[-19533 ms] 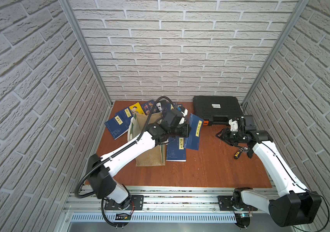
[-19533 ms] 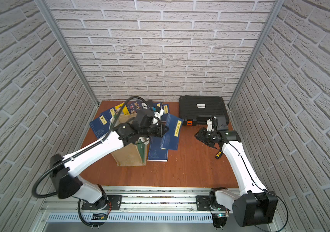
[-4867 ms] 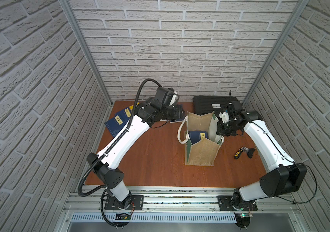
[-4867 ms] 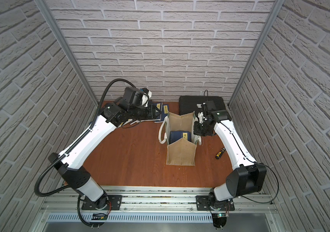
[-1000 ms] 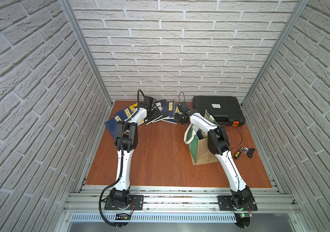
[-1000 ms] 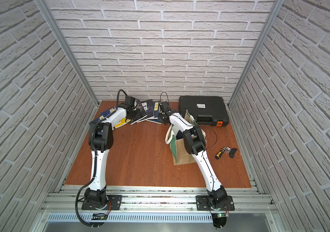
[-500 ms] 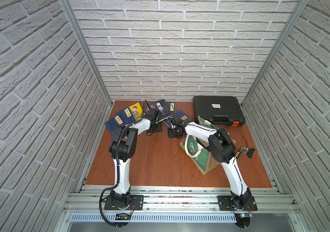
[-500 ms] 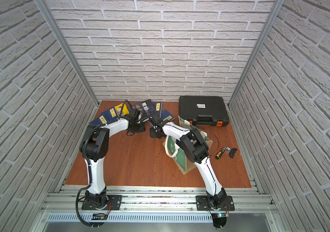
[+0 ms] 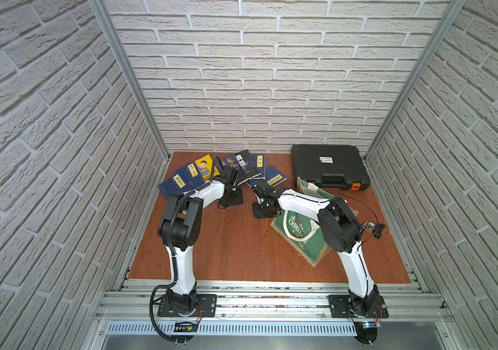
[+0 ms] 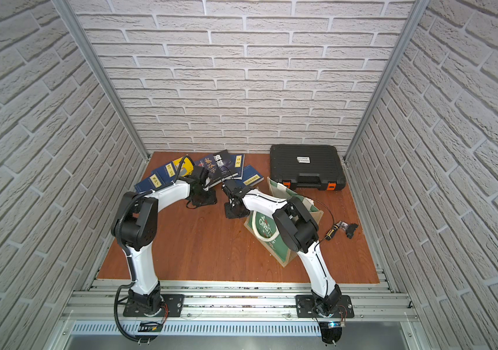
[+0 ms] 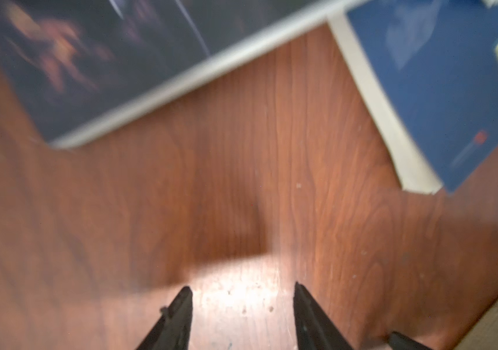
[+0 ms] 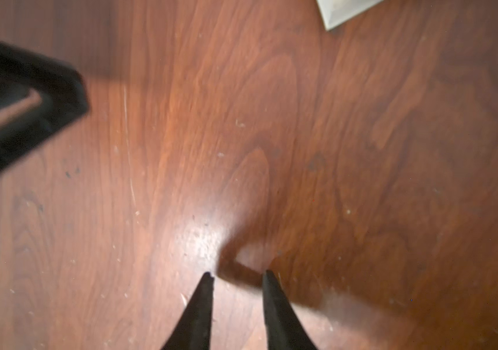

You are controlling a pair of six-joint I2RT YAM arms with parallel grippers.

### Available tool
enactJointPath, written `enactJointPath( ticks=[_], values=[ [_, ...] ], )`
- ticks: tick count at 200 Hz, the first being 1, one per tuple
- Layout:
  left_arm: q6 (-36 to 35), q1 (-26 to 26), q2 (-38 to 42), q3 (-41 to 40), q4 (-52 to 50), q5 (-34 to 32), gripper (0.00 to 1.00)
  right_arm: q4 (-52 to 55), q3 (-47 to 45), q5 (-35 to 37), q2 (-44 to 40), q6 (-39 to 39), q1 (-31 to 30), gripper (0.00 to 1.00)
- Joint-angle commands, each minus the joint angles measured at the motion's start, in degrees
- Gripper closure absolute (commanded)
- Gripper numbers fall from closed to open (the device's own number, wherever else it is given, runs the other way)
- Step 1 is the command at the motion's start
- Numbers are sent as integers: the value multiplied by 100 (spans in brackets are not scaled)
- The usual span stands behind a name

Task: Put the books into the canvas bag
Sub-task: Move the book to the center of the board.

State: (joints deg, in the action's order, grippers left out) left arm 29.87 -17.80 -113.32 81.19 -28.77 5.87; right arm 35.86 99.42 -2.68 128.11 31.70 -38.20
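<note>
Left gripper (image 11: 241, 291) and right gripper (image 12: 238, 274) drawn back from the books (image 9: 241, 165) since a second ago, both parted, empty, above the table (image 9: 226, 242), canvas bag (image 9: 313, 247) green panel lettered "CHRIST", rest hidden.

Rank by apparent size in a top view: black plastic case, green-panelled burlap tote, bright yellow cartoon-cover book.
1-2. Black plastic case, burlap tote: too close; right arm hides part of tote.
3. Yellow cartoon-cover book.
</note>
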Motion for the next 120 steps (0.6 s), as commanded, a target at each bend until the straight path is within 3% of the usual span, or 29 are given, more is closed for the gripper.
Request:
enactJointPath(
  ticks=[1,23,61,120],
  values=[
    [14,233,-84,534,-100,86,45,332,742,-109,302,80,116,59],
    [54,456,-263,1018,-102,244,45,466,1686,-197,793,236,156,51],
    [64,741,-955,2021,-219,384,45,554,3172,-190,1553,173,283,48],
    [70,942,-2229,3483,-633,334,46,-114,3822,-177,1909,13,557,50]
  ],
)
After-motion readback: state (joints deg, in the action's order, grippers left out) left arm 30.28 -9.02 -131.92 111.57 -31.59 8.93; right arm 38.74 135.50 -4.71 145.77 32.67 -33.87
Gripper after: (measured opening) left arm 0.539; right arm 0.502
